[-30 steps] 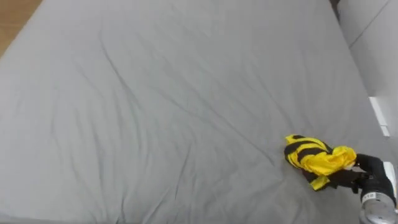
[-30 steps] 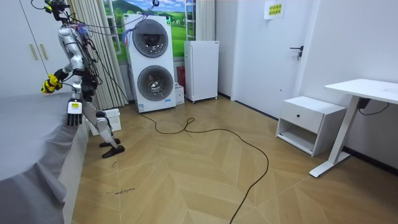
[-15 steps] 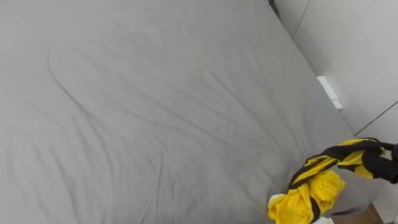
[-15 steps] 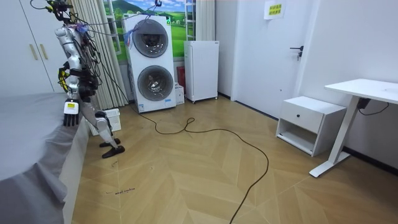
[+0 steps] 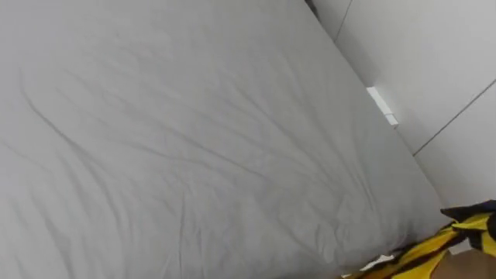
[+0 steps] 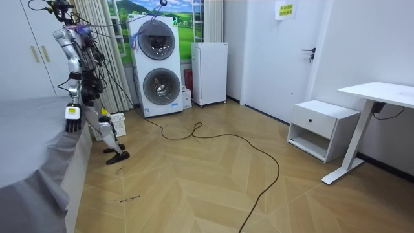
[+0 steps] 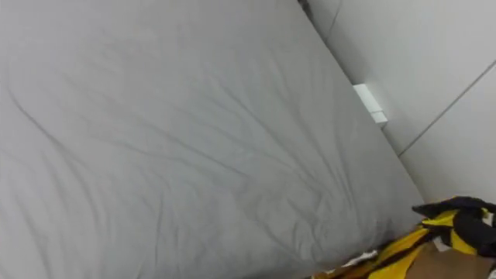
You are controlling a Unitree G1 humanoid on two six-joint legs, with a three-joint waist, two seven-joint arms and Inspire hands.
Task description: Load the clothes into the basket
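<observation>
A yellow and black striped garment (image 7: 403, 252) hangs off the bed's lower right corner, clear of the sheet. My right hand (image 7: 474, 231) is shut on its upper end at the right edge of the eye views. The garment (image 5: 434, 252) trails down and left from that grip. The grey bed (image 5: 194, 139) spreads wide with a creased sheet and no clothes on it. In the room view I stand at the bed's (image 6: 32, 136) far end by the curtain. My left hand (image 6: 71, 123) hangs open at my side over the bed's edge.
A pale wall with a small white plate (image 5: 381, 106) runs along the bed's right side. Behind me stand stacked washing machines (image 6: 157, 65), a white cabinet (image 6: 210, 72), a low drawer unit (image 6: 321, 128) and a desk (image 6: 378, 97). A dark cable (image 6: 220, 137) loops across the wooden floor.
The garment has come up off the sheet and now hangs from my right hand at the lower right. My head view has swung across the bed; in the room view my right arm has drawn in.
</observation>
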